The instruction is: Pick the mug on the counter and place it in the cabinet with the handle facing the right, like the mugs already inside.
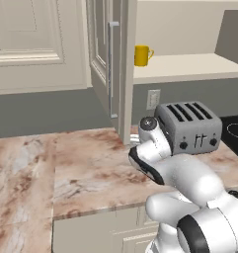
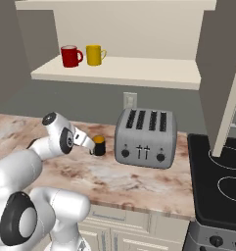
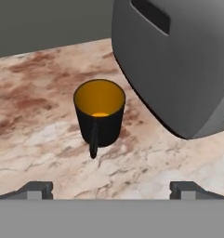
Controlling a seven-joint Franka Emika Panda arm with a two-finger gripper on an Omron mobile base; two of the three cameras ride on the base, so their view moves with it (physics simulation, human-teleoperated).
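Observation:
The black mug (image 3: 99,116) with its orange-yellow inside stands upright on the marbled counter (image 3: 34,116), just left of the toaster. Its loop handle (image 3: 93,139) points toward the hand camera. My gripper (image 3: 111,189) is open, with a wide gap between the tips, a short way in front of the mug with nothing between the fingers. From the right base view, the gripper (image 2: 90,145) hovers low just left of the mug (image 2: 99,145). Above the counter, the cabinet shelf (image 2: 139,71) is exposed and its door (image 1: 108,59) stands open.
A grey toaster (image 2: 144,137) stands close to the mug's right. A red mug (image 2: 70,56) and a yellow mug (image 2: 95,54) sit on the shelf's left part, handles to the right. A black stovetop (image 2: 222,171) lies at the far right.

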